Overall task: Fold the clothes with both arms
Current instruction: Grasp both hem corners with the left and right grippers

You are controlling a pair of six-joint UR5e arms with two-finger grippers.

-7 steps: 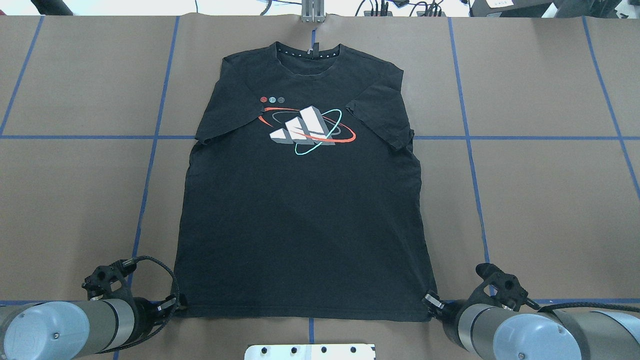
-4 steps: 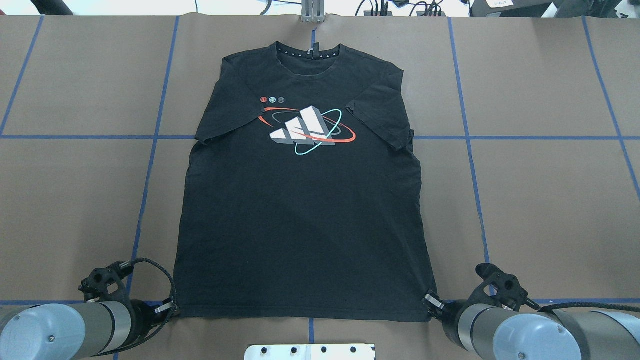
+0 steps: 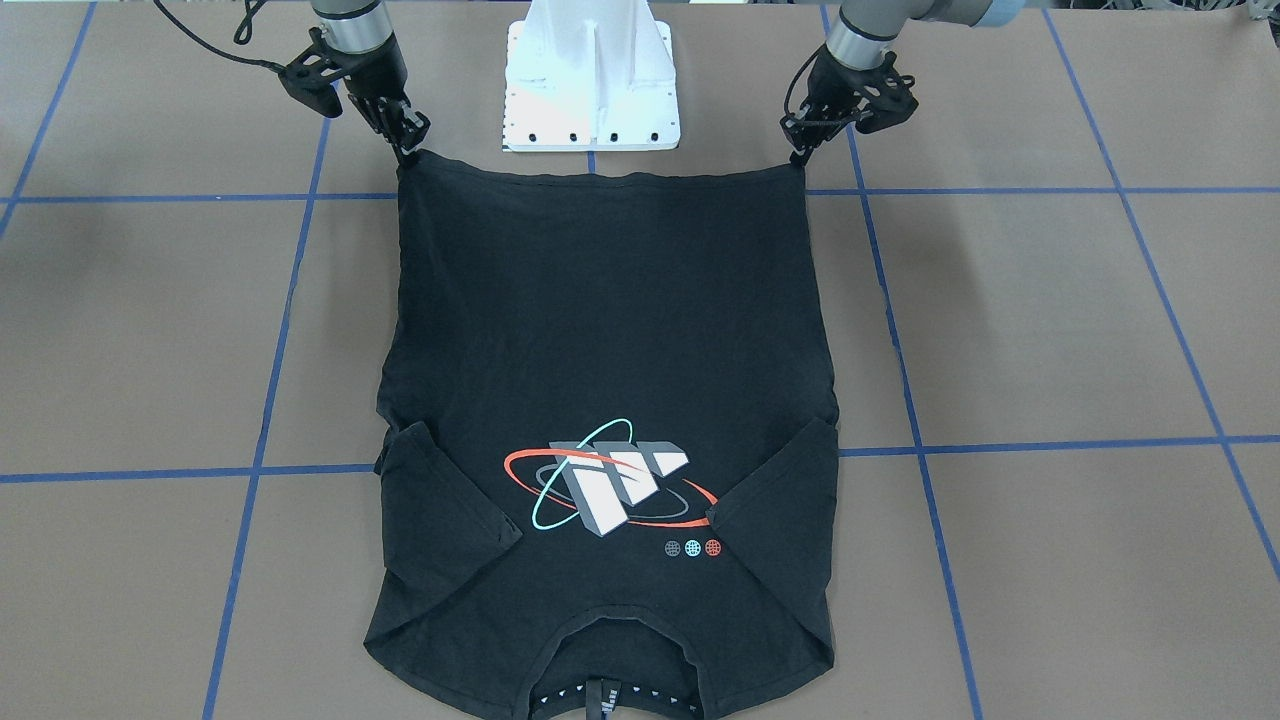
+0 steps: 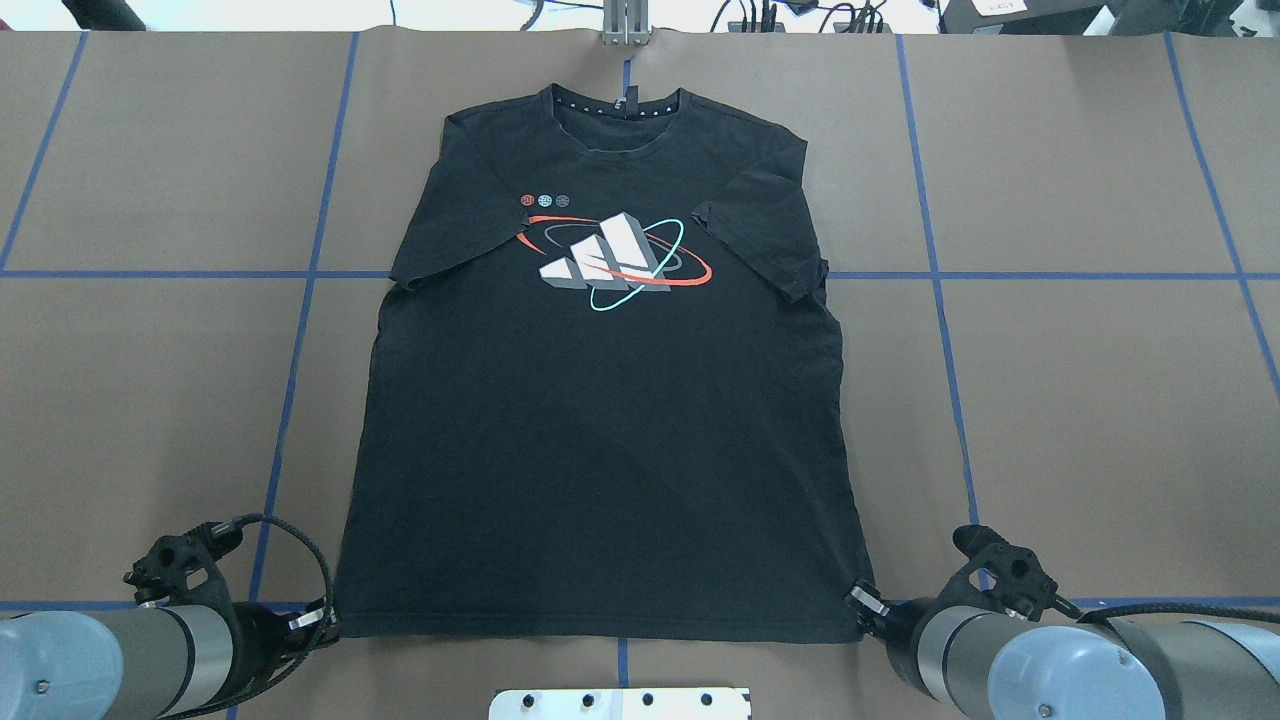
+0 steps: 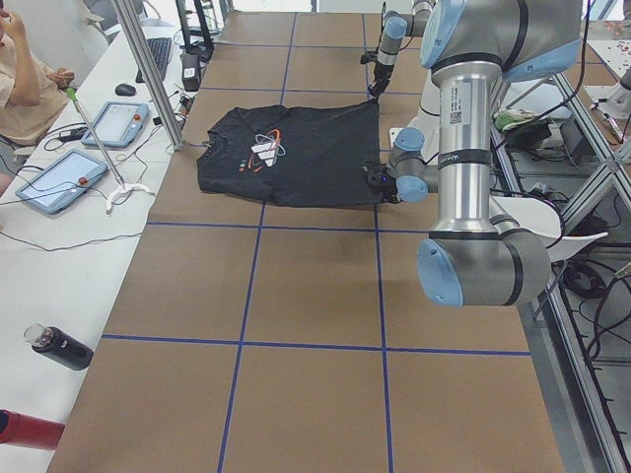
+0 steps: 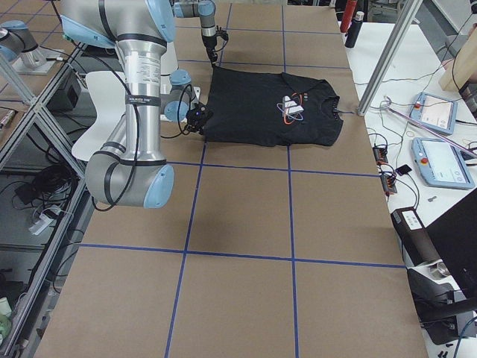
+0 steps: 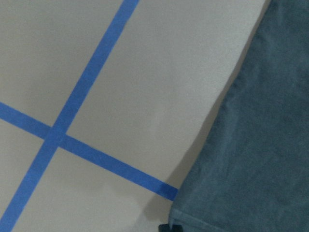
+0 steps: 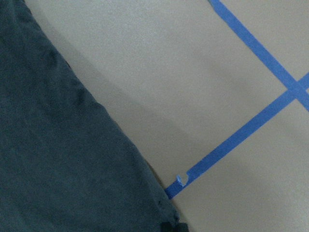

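Note:
The black T-shirt (image 4: 600, 450) lies flat and face up on the brown table, collar at the far edge, print (image 4: 615, 255) on the chest. My left gripper (image 4: 325, 622) is shut on the near left hem corner. My right gripper (image 4: 862, 605) is shut on the near right hem corner. In the front-facing view the hem of the T-shirt (image 3: 610, 320) runs straight between the left gripper (image 3: 800, 150) and the right gripper (image 3: 410, 140). Each wrist view shows dark shirt cloth (image 7: 260, 145) (image 8: 58, 159) beside bare table with blue tape.
The white pedestal base (image 3: 590, 70) stands just behind the hem, between the arms. Blue tape lines (image 4: 300, 330) grid the brown table. A metal post (image 4: 625, 25) rises at the far edge by the collar. A person (image 5: 25, 79), tablets (image 5: 59, 177) and bottles (image 5: 59, 347) sit beyond the table's far side.
My left gripper has closed on the left hem corner. The right gripper has stayed in place.

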